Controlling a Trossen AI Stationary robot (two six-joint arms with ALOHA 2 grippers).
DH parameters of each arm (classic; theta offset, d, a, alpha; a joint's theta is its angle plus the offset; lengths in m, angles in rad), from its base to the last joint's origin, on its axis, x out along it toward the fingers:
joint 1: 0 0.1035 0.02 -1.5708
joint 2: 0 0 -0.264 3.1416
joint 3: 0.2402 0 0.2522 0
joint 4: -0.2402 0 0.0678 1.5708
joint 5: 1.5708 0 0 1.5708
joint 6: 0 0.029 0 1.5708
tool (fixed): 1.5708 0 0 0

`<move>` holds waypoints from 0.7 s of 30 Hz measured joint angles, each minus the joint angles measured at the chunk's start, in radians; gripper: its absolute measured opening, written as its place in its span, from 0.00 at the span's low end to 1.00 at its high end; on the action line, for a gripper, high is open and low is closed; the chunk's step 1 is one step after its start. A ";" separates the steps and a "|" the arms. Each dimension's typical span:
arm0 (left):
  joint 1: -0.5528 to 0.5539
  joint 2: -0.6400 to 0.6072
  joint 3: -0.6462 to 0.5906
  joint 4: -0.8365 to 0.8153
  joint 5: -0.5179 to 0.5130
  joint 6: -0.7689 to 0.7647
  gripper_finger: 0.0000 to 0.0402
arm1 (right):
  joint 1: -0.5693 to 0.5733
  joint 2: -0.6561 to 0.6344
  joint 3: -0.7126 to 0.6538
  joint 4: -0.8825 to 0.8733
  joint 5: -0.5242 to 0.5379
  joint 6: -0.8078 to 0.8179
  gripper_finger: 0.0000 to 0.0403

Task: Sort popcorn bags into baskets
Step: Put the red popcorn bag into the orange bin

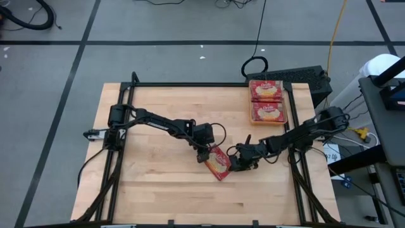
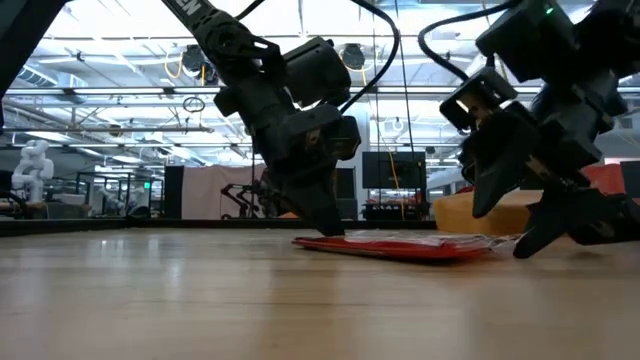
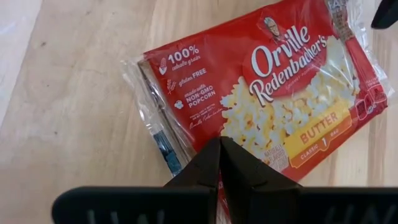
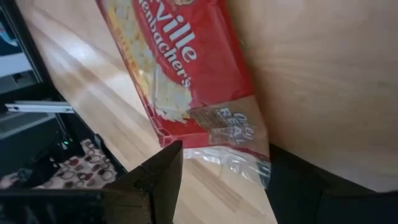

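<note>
Wooden table (image 1: 158,183): left gripper (image 1: 205,154) jaws closed on popcorn bag (image 1: 219,163); right gripper (image 1: 239,161) jaws wide, straddling it.

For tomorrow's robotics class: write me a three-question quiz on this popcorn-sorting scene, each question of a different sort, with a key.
1. True or false: the left gripper presses shut fingers on the loose bag.
2. How many bags lie face up in the basket? A) none B) two C) four
3. Fill in: the right gripper has its fingers ____ around the clear end of the loose bag.

Key: 1 true; 2 B; 3 open
</note>
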 joint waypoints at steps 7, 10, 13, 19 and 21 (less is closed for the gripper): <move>0.001 0.000 0.000 0.001 0.003 0.000 0.04 | -0.022 0.028 0.000 0.023 0.014 -0.043 0.46; 0.002 0.001 0.000 0.001 0.005 -0.001 0.04 | -0.032 0.029 0.000 0.021 0.023 -0.077 0.35; 0.008 0.001 0.000 0.000 0.027 -0.001 0.04 | -0.043 0.029 -0.001 0.013 0.028 -0.110 0.17; 0.076 -0.076 -0.008 -0.100 0.198 -0.111 0.04 | -0.057 -0.034 -0.003 0.018 0.039 -0.175 0.03; 0.104 -0.145 -0.005 -0.130 0.226 -0.144 0.04 | -0.059 -0.084 -0.003 -0.002 0.040 -0.195 0.02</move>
